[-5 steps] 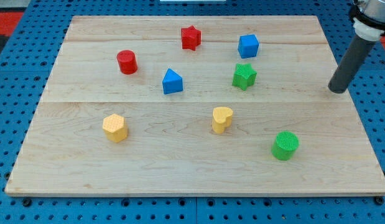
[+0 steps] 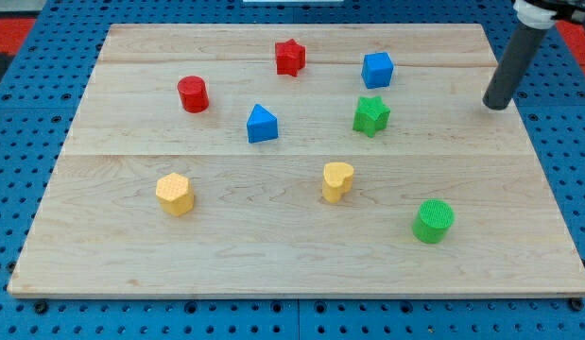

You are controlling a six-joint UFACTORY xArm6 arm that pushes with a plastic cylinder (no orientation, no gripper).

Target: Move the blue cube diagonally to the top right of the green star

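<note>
The blue cube [image 2: 377,70] sits on the wooden board [image 2: 273,255] near the view's top, just above the green star [image 2: 370,115]. My tip [image 2: 495,106] is at the board's right side, well to the right of the blue cube and slightly lower than it, touching no block. The dark rod rises from the tip toward the view's top right corner.
A red star [image 2: 289,57] lies left of the blue cube. A red cylinder [image 2: 193,94] and a blue triangular block [image 2: 262,124] are further left. A yellow hexagon [image 2: 175,194], a yellow heart [image 2: 336,180] and a green cylinder [image 2: 433,220] lie in the lower half.
My tip has moved toward the view's top and slightly left, from about level with the green star to nearer the blue cube's height. No block has moved.
</note>
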